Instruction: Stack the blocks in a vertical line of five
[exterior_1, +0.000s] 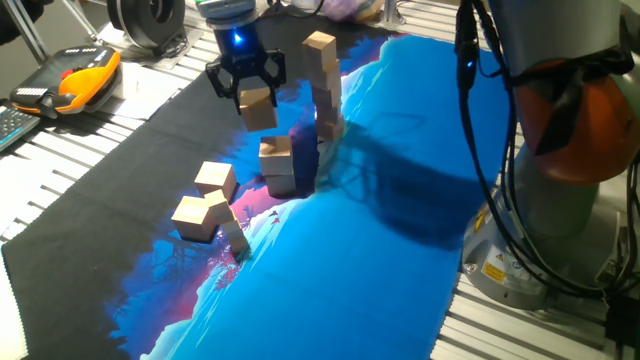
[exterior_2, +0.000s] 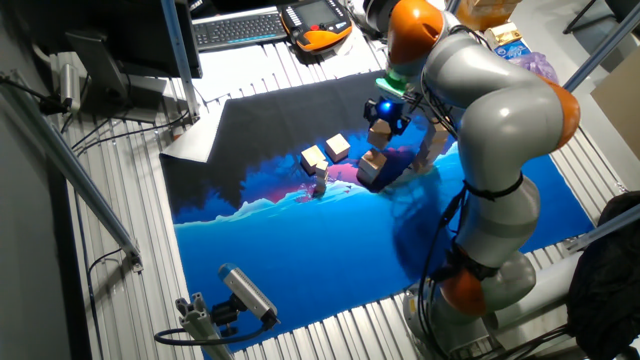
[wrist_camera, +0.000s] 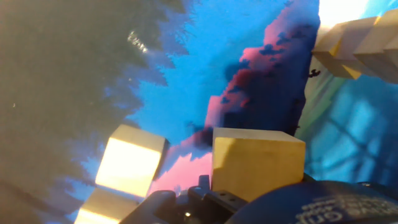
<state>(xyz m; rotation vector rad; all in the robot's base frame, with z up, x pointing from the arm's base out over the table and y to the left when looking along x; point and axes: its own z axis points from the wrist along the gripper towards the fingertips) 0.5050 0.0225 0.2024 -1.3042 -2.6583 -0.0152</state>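
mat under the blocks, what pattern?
Black into blue with a pink jagged band; the mat shows best in the other fixed view.

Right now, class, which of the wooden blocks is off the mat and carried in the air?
The block gripped in the hand. It hangs above the short stack, touching nothing below; every other block rests on the mat or on another block.

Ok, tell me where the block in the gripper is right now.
In one fixed view the held block hangs in the gripper above the short stack, left of the tall leaning stack.
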